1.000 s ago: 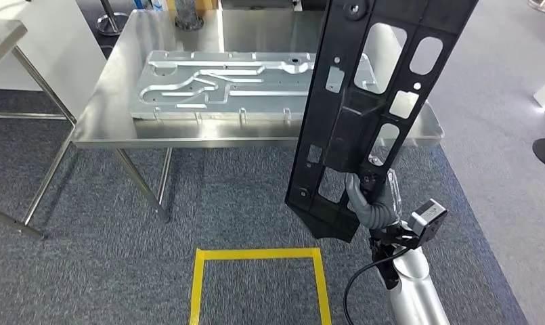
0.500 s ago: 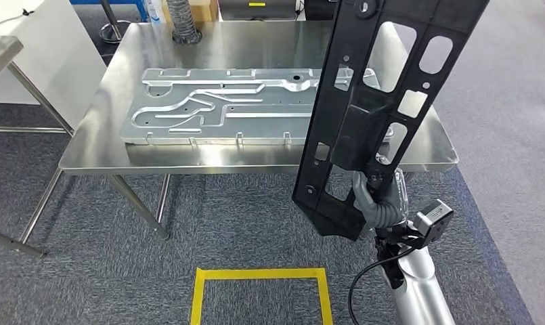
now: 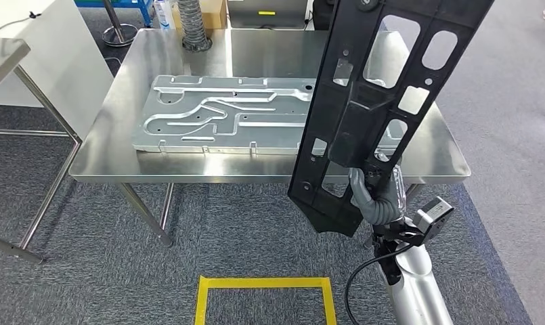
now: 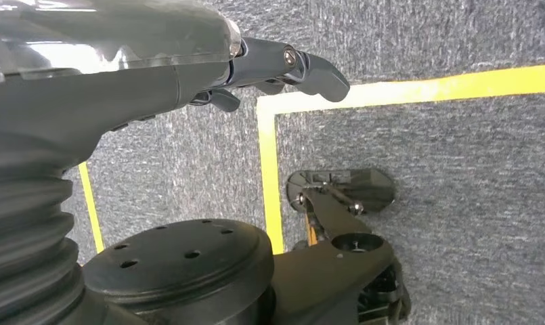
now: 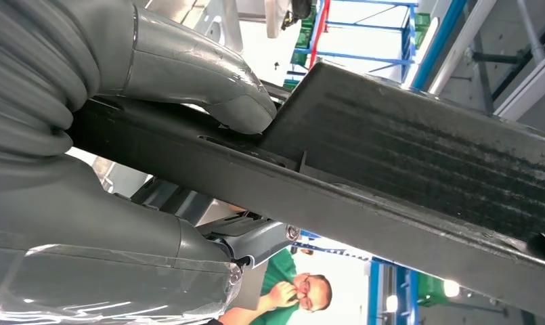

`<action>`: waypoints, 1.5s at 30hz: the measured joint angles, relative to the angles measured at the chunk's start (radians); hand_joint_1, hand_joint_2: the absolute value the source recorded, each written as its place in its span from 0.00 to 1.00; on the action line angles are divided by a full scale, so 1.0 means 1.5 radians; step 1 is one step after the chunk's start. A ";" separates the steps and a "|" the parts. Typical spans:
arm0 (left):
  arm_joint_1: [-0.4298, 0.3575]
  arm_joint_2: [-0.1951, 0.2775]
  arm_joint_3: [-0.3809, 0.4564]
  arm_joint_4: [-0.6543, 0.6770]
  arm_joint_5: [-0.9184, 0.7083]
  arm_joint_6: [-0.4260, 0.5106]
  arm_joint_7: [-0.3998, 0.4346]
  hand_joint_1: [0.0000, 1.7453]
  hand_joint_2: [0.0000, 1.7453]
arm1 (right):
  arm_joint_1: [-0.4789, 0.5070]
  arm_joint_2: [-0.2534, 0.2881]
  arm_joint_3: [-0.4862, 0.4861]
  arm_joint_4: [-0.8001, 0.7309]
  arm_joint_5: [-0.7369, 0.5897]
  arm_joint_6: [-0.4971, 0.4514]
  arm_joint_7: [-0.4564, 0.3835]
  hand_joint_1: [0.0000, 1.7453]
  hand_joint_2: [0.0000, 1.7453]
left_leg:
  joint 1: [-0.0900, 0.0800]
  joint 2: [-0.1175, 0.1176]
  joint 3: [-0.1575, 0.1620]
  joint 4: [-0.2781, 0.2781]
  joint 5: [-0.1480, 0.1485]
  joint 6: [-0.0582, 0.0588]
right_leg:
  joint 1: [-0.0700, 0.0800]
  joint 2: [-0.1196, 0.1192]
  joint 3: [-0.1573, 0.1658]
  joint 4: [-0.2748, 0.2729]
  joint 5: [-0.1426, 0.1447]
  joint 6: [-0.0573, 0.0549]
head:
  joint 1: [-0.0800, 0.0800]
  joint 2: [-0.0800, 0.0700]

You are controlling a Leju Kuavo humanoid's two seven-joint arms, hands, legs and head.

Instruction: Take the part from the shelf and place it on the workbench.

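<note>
The part (image 3: 361,122) is a long black plastic frame with several cut-outs. It stands nearly upright in front of the workbench (image 3: 188,166), and its upper half overlaps the bench's right side in the head view. My right hand (image 3: 378,200) grips it near its lower end. In the right wrist view the thumb (image 5: 202,81) presses on the part (image 5: 418,169), with the fingers wrapped under it. My left hand (image 4: 120,88) hangs over the carpet, its dark fingers (image 4: 303,68) apart and holding nothing.
A large machined aluminium plate (image 3: 222,122) covers the left and middle of the steel bench. A yellow tape square (image 3: 266,283) marks the carpet in front of it. A white table (image 3: 5,47) stands at the left. A person in green (image 5: 283,288) is behind.
The whole view has shifted as the camera moved; the bench sits a little lower and nearer in the picture. The part stays upright in my right hand.
</note>
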 joint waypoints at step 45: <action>0.000 0.001 -0.003 0.000 -0.008 -0.012 -0.004 0.00 1.00 | -0.036 0.001 -0.032 0.051 0.106 -0.059 -0.019 1.00 1.00 | -0.004 -0.002 -0.060 0.102 -0.045 -0.028 | -0.001 0.004 0.073 -0.152 0.069 -0.034 | 0.000 0.000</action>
